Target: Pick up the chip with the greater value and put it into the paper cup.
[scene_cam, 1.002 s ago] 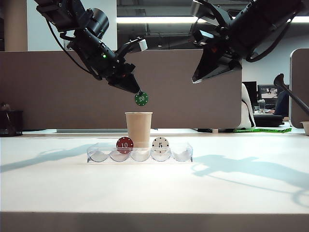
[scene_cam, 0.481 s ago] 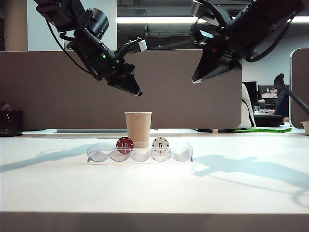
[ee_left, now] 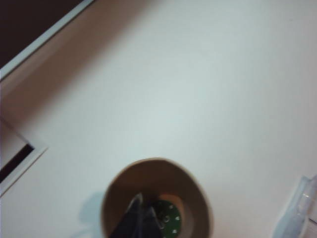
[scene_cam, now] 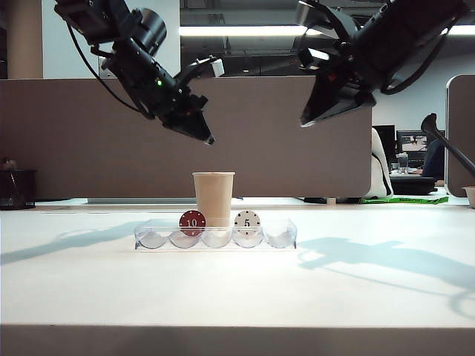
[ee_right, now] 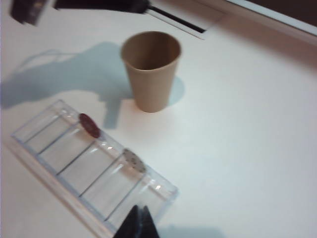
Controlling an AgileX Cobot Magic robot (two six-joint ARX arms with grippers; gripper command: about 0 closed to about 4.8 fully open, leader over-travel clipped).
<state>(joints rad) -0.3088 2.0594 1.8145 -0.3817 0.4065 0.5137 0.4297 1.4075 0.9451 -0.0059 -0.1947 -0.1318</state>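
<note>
The green "20" chip (ee_left: 170, 218) lies flat on the bottom of the tan paper cup (ee_left: 198, 198), seen from above in the left wrist view. My left gripper (ee_left: 144, 202) hangs shut and empty over the cup's mouth. In the exterior view this left gripper (scene_cam: 210, 139) sits a short way above the paper cup (scene_cam: 214, 199), and the chip is hidden by the cup wall. My right gripper (scene_cam: 304, 122) is shut, high up at the right, holding nothing. In its own wrist view the right gripper (ee_right: 139, 207) hovers above the table near the tray's end.
A clear plastic chip tray (scene_cam: 278, 236) stands in front of the cup, holding a red "10" chip (scene_cam: 192, 221) and a white "5" chip (scene_cam: 247, 220). The right wrist view shows the cup (ee_right: 151, 69), the tray (ee_right: 54, 181), both chips and the left arm (ee_right: 99, 5).
A second ago the green chip hung in my left gripper above the cup. It has dropped into the cup and the left jaws are shut again. The right arm has barely moved.
</note>
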